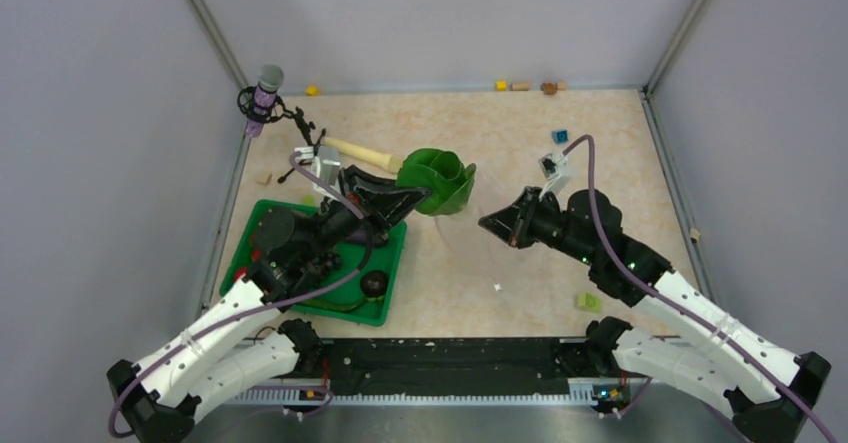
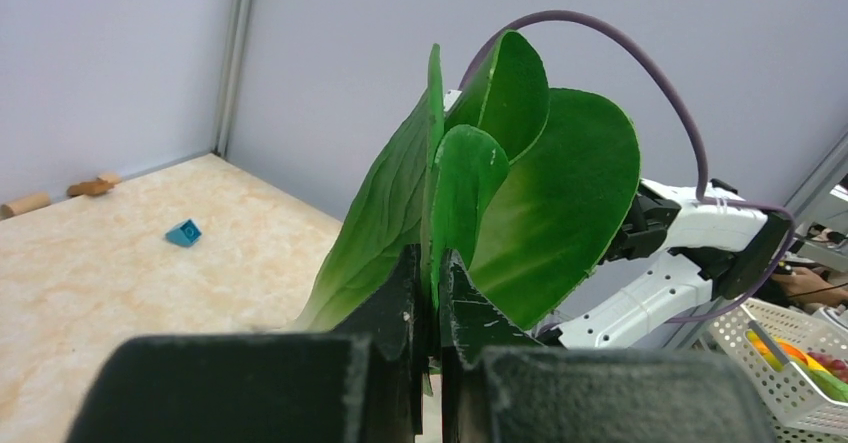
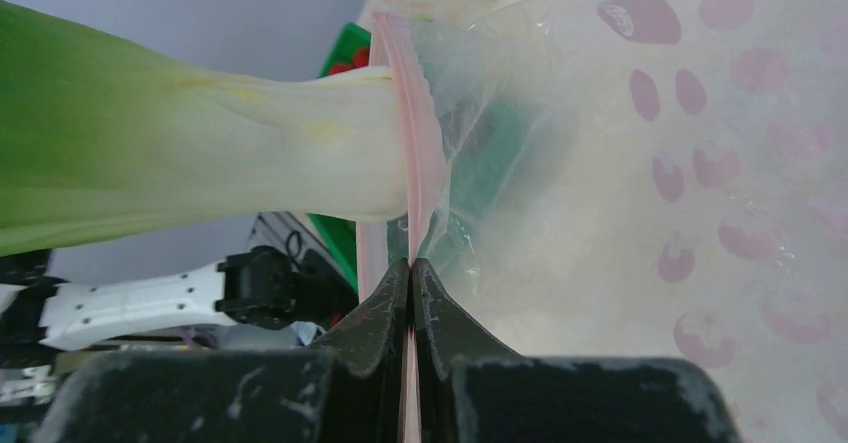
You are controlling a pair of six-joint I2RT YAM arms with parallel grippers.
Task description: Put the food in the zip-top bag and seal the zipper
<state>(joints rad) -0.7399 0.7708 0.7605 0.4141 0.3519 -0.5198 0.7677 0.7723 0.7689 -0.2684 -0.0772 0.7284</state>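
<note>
While the bok choy sits only at the bag's mouth, you're on the loading step, first item. Sealing is a long way off.

Right wrist:
- The right gripper is pinched tight on the zipper. It holds the pink strip on edge, with the zip-top bag hanging behind it.
- The white stalk end touches the strip. I can't tell if it's past the lip.
- Count: one bag, one zipper strip, one bok choy.
- A sliver of the green tray shows behind with something red in it, too small to count.

Left wrist:
- The left gripper is clamped on a single leaf near its base, and the other leaves fan up past the fingers.
- One blue block lies on the table, well apart.
- Two wooden pieces lie near the far wall.

Top:
- The grippers face each other mid-table, with the bok choy at the left gripper's tip and near the right one.
- The clear bag barely reads in this view.
- One dark food piece lies on the tray. The left arm covers most of the tray, so you can't count the rest of the food.
- Clutter: one rolling pin, two yellow blocks and two green blocks.

Next, as I judge it:
- Drive the left arm stalk-first through the opening and keep the right gripper steady on the strip.
- You're holding one thin leaf, so go slow or it may twist.
- Release only once the bulk is past the pink strip.
- Then fetch the tray items.
</note>
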